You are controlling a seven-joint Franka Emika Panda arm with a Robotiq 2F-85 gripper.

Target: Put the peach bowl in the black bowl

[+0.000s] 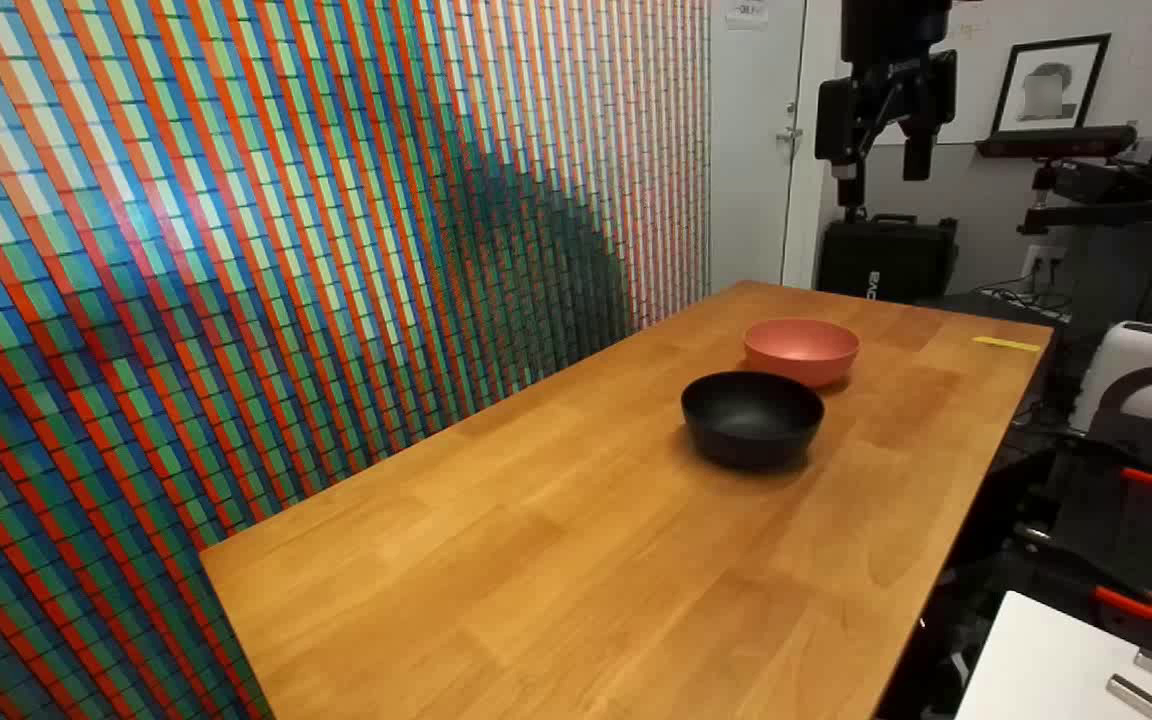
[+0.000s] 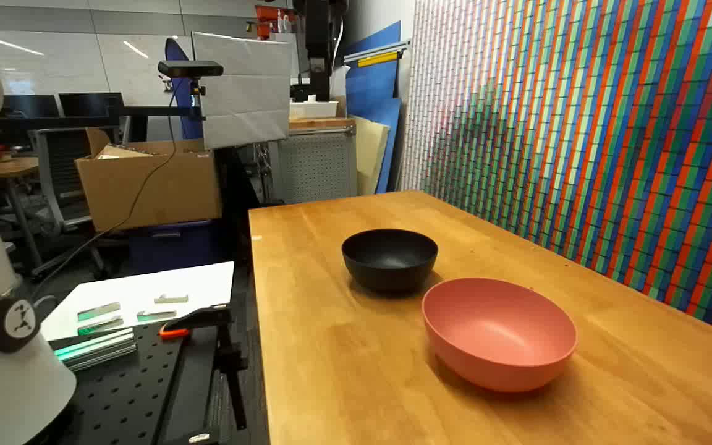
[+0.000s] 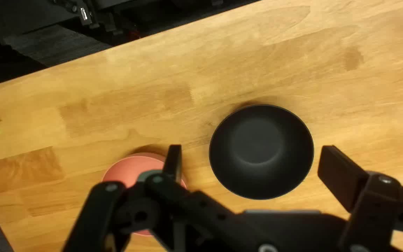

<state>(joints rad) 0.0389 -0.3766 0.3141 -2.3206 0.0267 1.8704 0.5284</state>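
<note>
The peach bowl (image 1: 802, 350) is a reddish-pink round bowl standing upright on the wooden table. It also shows in an exterior view (image 2: 500, 334) and, partly hidden by a finger, in the wrist view (image 3: 131, 168). The black bowl (image 1: 753, 425) stands upright close beside it and looks empty. It also shows in an exterior view (image 2: 390, 259) and in the wrist view (image 3: 260, 152). My gripper (image 1: 883, 180) is open and empty, high above the table. In the wrist view the gripper (image 3: 251, 148) has its fingers spread wide, the black bowl appearing between them far below.
The wooden table (image 1: 536, 560) runs along a colourful striped wall (image 1: 286, 250). A strip of yellow tape (image 1: 1006, 343) lies near the table's far edge. The robot's white base (image 2: 4, 371) and a black perforated bench (image 2: 127, 395) stand beside the table.
</note>
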